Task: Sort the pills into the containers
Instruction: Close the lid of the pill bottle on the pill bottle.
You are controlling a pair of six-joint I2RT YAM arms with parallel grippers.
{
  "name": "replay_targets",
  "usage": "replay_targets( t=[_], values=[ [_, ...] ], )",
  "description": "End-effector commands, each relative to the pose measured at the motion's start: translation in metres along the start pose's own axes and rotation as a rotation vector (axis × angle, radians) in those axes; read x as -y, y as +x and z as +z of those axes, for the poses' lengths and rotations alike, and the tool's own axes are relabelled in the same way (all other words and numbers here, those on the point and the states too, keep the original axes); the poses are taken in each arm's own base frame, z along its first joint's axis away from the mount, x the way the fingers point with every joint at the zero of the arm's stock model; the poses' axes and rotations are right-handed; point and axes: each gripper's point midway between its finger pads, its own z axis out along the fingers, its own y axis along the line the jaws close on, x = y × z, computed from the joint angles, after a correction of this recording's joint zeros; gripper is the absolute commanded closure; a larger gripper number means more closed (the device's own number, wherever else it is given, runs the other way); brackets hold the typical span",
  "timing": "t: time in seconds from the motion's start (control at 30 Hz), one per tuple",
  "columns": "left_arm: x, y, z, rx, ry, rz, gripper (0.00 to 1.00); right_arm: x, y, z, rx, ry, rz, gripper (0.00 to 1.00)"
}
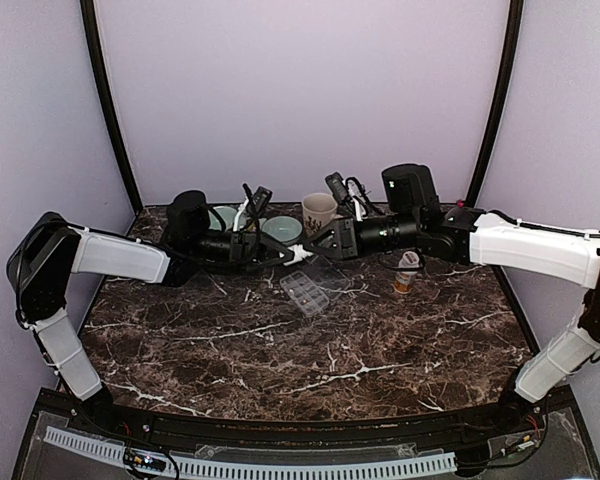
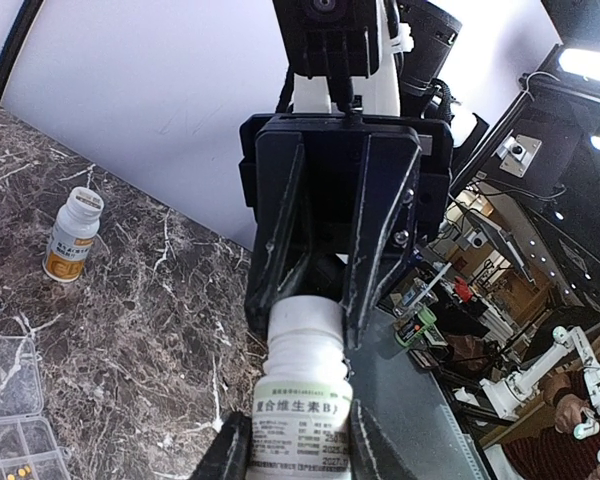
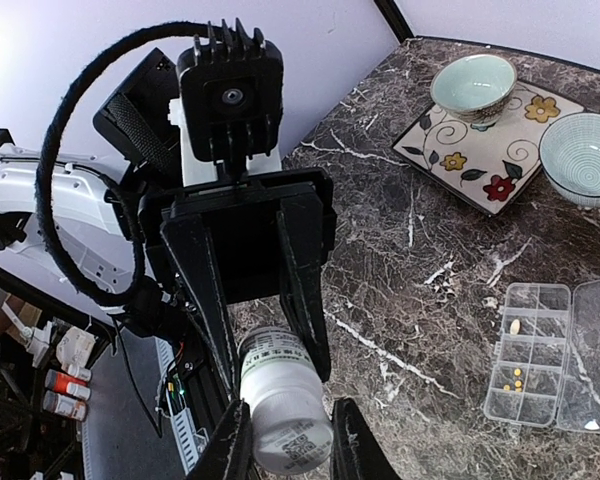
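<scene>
The left end effector [image 2: 298, 445] holds a white plastic pill bottle [image 2: 302, 395]; the right end effector [image 3: 285, 440] clamps its white cap [image 2: 305, 320], near the open clear compartmented organiser box [image 1: 305, 293].

Clear plastic organiser box [image 1: 303, 294], rect., lies flat approx. centre of top view, slightly below mid-frame. It's split into small compartments, 2 cols. Hinged clear lid [image 1: 336, 275] is open, lying flat beside box toward upper right. In right wrist view the box sits lower right w/ lid at right frame edge. A few small yellow pills [image 3: 517, 378] sit in one left-col compartment, and 1 pale oblong pill [image 3: 515, 326] in the next compartment up. In left wrist view, part of the box shows at lower left.
</scene>
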Motion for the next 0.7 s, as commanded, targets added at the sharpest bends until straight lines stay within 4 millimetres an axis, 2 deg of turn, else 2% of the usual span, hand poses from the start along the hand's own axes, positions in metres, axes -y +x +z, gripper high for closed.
replay_targets(
  t=[0.0, 0.67],
  values=[
    [0.0269, -0.0285, 0.0091, 0.06, 0.051, 0.124, 1.0, -0.0303, 0.0008, 0.0129, 0.0, -0.097, -0.042, 0.96],
    [0.0284, -0.0379, 0.0107, 0.095, 0.057, 0.133, 1.0, -0.0365, 0.0055, 0.0189, -0.015, -0.112, -0.044, 0.91]
  ],
)
